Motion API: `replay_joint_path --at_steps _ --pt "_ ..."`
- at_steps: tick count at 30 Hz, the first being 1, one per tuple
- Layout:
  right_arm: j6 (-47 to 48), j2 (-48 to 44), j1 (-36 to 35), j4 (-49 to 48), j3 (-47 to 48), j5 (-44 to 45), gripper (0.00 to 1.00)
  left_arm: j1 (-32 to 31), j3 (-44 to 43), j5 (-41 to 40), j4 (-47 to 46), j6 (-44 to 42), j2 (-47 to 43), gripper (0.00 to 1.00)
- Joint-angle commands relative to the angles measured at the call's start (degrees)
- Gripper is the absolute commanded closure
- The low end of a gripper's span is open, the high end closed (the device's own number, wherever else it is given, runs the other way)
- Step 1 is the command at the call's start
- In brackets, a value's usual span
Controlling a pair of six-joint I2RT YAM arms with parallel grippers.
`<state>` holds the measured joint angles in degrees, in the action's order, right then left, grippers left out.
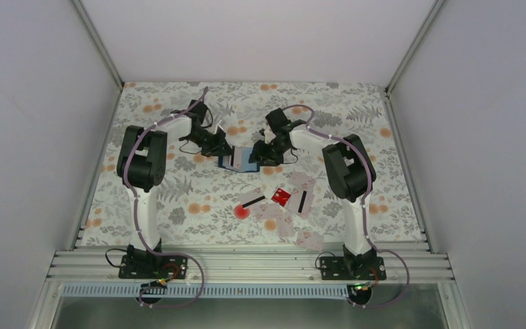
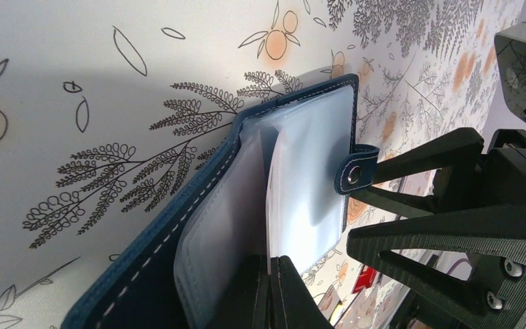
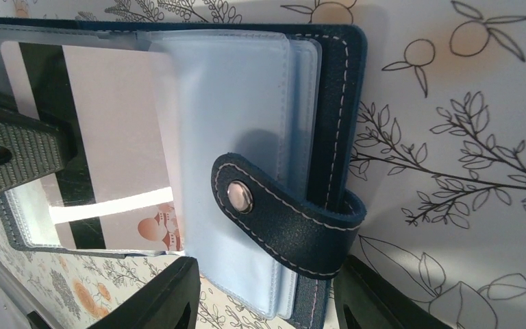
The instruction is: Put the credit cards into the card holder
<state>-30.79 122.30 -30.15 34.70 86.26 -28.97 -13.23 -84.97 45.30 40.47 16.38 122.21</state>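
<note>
Top external: card holder (image 1: 238, 160) lies open mid-worktop (image 1: 356, 116), between left gripper (image 1: 219, 149) and right gripper (image 1: 261, 155). Several loose credit cards (image 1: 303, 201) lie scattered below it in frame, red card (image 1: 281, 196) among them, all well apart from the holder. I judge most of the job is not yet done. Pockets are unreadable from up here.

Left wrist: left jaws are together, clamped on a card, bottom centre of frame. It is edge-on, so I can't tell from here which one it is.

Right wrist fills that in: a striped card (image 3: 109, 137) is held in the left jaws, upper left of frame. It isn't seated yet. Snap tab (image 3: 274, 212) is undone and folded over the pockets. Right jaws stand apart either side of the holder's tab end, at bottom of frame. Can't tell whether they're pinching it or just straddling it.
</note>
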Motion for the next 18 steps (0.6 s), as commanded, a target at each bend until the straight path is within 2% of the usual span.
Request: replay_joint_path --at_steps 1,18 --pt "0.69 2.39 -1.08 -0.66 -0.47 -0.59 0.5 0.29 -1.13 -0.12 -1.77 1.2 1.73 0.98" --pt "0.64 2.46 -1.09 -0.53 -0.35 -0.65 0.5 0.31 0.61 0.58 -3.46 2.08 1.27 0.98"
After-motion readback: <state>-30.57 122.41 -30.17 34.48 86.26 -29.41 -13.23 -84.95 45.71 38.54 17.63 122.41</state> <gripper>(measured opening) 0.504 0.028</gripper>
